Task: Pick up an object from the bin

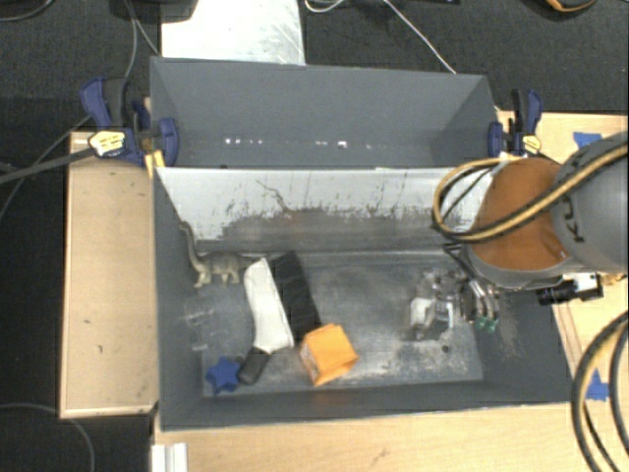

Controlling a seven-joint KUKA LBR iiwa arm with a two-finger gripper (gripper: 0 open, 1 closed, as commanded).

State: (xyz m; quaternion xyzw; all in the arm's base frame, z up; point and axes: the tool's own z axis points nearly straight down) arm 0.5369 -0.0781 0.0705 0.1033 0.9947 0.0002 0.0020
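The gripper (444,315) hangs low in the right part of the bin (314,116), close over the scuffed grey floor and a little in from the right wall. Its metal parts blur together from this angle, so whether it is spread wide, drawn narrow or holding anything cannot be made out. Just above it sits the orange cover (521,226) on the wrist, with yellow and black cables (460,193) looping round it. The grey arm (601,209) runs off to the right.

The floor directly round the gripper is bare metal. The nearest thing is an orange block (327,352), lying to the left of the gripper and near the front wall, well apart from it.

Further left the other things lie close together. A black brush-like strip (295,291) lies at a slant, and a white roll (267,308) lies alongside it, touching its left edge. At the lower end of the white roll is a small black piece (254,365), and just beside that, in the front left corner, a small blue piece (222,374). A little toy animal (216,269), tan in colour, stands near the back left corner. Below it something clear and hard to identify (201,324) rests on the floor by the left wall.
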